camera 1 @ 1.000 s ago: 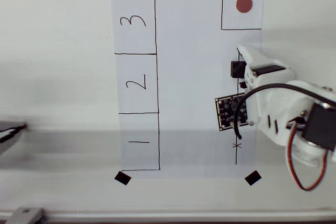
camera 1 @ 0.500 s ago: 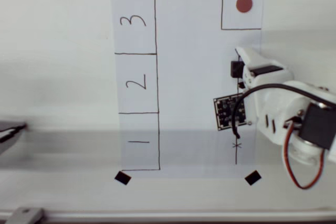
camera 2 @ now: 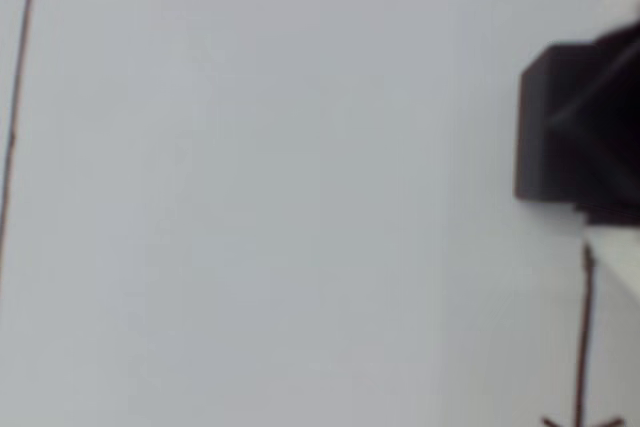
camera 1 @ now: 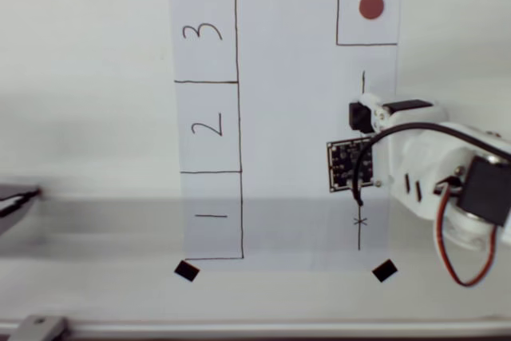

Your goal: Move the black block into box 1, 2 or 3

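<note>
**Status: block gripped at the right of the sheet, transfer to a numbered box not yet made**

1. Gripper. In the overhead view the white gripper [camera 1: 369,114] sits at the right side of the paper sheet [camera 1: 287,117], with the black block [camera 1: 358,116] at its tip. The fingers appear closed around the block; the exact contact faces are hidden under the arm. In the wrist view the block [camera 2: 560,137] fills the right edge of the picture, dark and slightly blurred, against plain white paper.

2. Block position. The block lies over the thin pen line [camera 1: 362,81] on the right of the sheet, below the outline with the red dot [camera 1: 370,6]. Whether it is lifted clear of the paper or resting on it cannot be told.

3. Nearby items. A small black circuit board [camera 1: 350,167] rides on the arm just below the block.

4. Targets. The three numbered outlines run down the left of the sheet: box 3 [camera 1: 204,33] at the top, box 2 [camera 1: 207,127] in the middle, box 1 [camera 1: 211,216] at the bottom. All are well apart from the block, with open paper between.

5. Progress. Judged complete: the grasp. Judged remaining: carry the block leftward across the sheet, set it inside one outline, release. Box 2 lies nearly level with the block and is the shortest path.
</note>
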You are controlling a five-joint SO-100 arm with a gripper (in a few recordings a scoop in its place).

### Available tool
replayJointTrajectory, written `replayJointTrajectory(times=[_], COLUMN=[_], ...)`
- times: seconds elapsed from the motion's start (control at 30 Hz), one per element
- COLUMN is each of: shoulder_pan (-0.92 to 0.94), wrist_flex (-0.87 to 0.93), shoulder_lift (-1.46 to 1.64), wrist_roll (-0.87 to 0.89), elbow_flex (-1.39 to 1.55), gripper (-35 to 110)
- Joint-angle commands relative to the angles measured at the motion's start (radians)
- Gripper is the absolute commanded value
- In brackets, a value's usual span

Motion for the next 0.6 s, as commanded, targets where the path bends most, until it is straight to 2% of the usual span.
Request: replayJointTrajectory(times=[0.0, 0.17, 0.57], shoulder_pan=[-0.018, -0.055, -0.123], wrist_flex=[-0.009, -0.006, -0.005], shoulder_lift=[0.021, 0.021, -0.067], wrist_roll=[0.037, 0.144, 0.261], elbow_flex=[-0.06, -0.13, -0.336], gripper=[0, 0, 0])
